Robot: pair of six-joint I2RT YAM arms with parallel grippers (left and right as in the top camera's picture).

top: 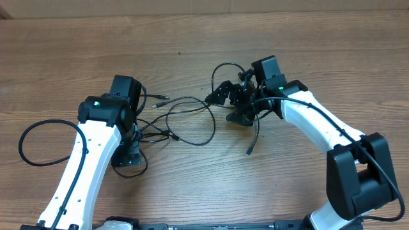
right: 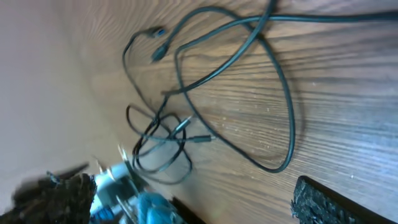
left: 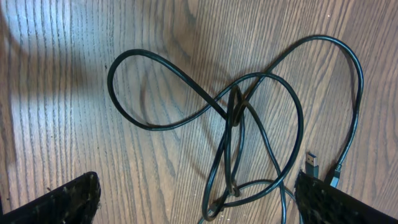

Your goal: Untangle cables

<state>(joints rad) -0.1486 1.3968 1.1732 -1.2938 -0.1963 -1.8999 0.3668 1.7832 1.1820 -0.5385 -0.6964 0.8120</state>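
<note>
Nearest you, your left gripper (left: 196,180) hangs at the left end of the cables (left: 235,109), fingers spread wide, holding nothing. The cables lie knotted in loose loops on the wood-grain table (top: 192,38). Just right of them, your right gripper (right: 193,186) also stands wide and empty. Beyond the cables, the wood runs to a pale strip.
</note>
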